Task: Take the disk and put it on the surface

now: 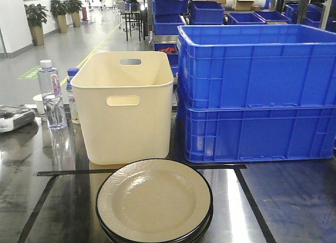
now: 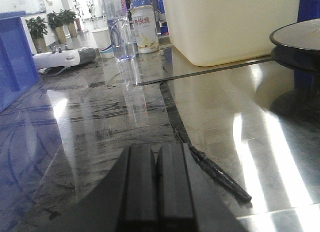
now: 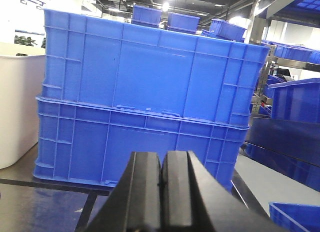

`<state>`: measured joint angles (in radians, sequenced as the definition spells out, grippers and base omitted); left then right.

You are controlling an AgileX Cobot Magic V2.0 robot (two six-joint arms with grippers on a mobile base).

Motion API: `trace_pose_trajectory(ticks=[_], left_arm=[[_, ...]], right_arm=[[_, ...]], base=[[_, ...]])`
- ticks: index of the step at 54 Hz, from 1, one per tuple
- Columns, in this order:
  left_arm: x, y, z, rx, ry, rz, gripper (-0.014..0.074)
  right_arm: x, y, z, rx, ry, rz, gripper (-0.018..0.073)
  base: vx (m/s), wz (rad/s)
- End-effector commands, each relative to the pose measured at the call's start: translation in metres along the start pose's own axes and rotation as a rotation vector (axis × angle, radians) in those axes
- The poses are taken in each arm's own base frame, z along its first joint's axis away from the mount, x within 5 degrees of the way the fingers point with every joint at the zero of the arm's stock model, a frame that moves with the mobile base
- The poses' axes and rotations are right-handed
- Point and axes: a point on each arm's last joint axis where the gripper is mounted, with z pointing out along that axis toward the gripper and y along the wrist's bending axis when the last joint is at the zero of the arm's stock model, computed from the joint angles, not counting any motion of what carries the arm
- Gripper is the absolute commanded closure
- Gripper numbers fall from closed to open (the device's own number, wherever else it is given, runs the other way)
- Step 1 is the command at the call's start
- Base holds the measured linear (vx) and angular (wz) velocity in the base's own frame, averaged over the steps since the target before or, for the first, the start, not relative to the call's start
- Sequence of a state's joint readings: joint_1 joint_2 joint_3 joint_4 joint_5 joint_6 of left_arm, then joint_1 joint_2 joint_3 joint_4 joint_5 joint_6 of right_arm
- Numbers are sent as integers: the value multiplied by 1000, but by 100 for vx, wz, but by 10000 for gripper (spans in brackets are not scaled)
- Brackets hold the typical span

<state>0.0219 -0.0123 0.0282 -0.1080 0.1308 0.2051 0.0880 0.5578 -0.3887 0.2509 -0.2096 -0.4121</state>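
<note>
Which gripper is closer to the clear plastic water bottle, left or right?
Left. The left gripper sees the clear plastic water bottle ahead across the tabletop; the right gripper faces the stacked blue crates, bottle out of view.

Right gripper (image 3: 162,179) jaws pressed together, two stacked blue crates (image 3: 145,96) ahead, seemingly a cream bin (image 3: 17,106) left

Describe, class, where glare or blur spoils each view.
Front view: bright glare streak on the metal tabletop right of the plates. Left wrist view: white glare bands on the tabletop, blurred left gripper. Right wrist view: right gripper soft, ceiling lights overexposed.
</note>
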Motion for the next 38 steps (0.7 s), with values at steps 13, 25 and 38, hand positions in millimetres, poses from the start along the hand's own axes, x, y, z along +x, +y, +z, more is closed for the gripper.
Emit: trace_pose_trajectory(ticks=[13, 25, 38], left_arm=[[1, 0, 0, -7, -65, -12, 595], [1, 0, 0, -7, -65, -12, 595], [1, 0, 0, -7, -65, -12, 595]], right_arm=[[5, 4, -6, -38, 12, -3, 568], [83, 16, -50, -64, 134, 112, 568], [115, 14, -80, 32, 193, 108, 568]], base=[[0, 0], [0, 0], [0, 0]])
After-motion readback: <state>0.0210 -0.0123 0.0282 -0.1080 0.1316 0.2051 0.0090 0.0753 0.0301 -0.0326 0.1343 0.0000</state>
